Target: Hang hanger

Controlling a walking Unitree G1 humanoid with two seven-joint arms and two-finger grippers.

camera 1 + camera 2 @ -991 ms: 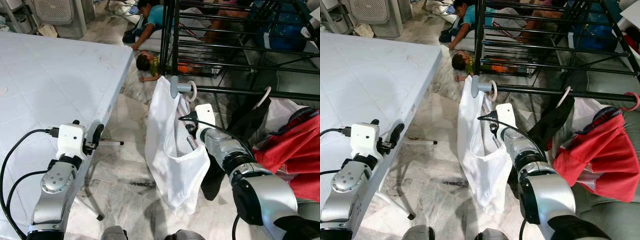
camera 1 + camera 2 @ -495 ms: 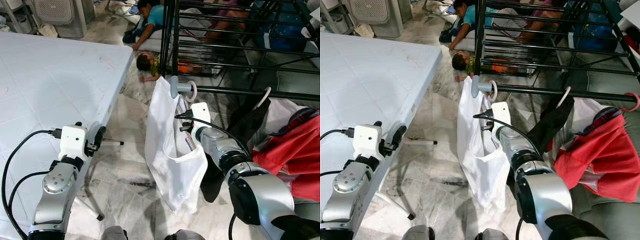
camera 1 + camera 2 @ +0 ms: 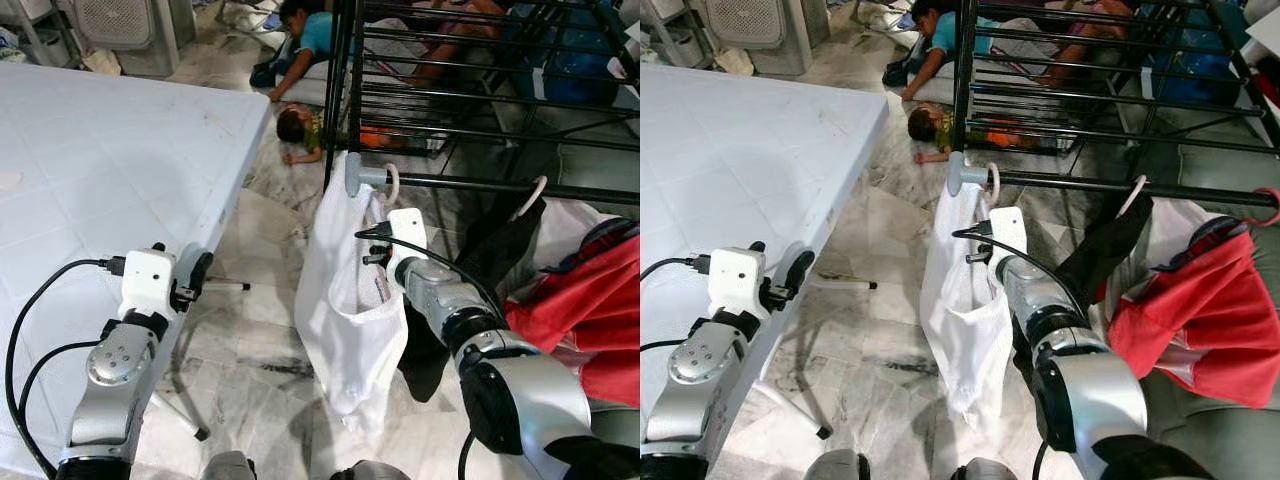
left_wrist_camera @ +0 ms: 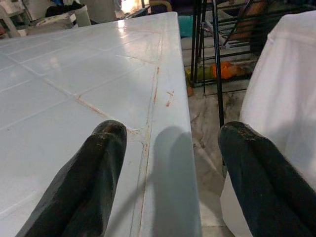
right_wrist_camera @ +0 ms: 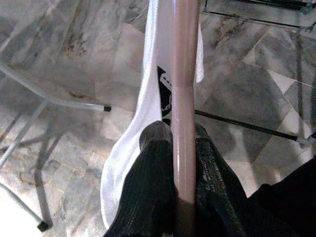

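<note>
A pale pink hanger [image 5: 185, 74] carries a white garment [image 3: 350, 300]. Its hook [image 3: 390, 180] sits over the black rack rail [image 3: 480, 183], just beside the rail's grey end cap [image 3: 353, 175]. My right gripper [image 5: 173, 133] is shut on the hanger's bar, with its fingers partly buried in the white cloth below the rail. My left gripper [image 4: 170, 143] is open and holds nothing, hovering over the side edge of the white table [image 3: 100, 150].
A black garment [image 3: 500, 250] and a red one [image 3: 590, 300] hang further right on the same rail. Beyond the rack, a person in a blue shirt [image 3: 310, 30] and a small child [image 3: 295, 125] lie on the marble floor. A table leg [image 3: 180, 415] stands near my feet.
The white garment has swung in and now hangs straighter and narrower under the rail. My right gripper shifted slightly with the hanger. The left arm barely moved.
</note>
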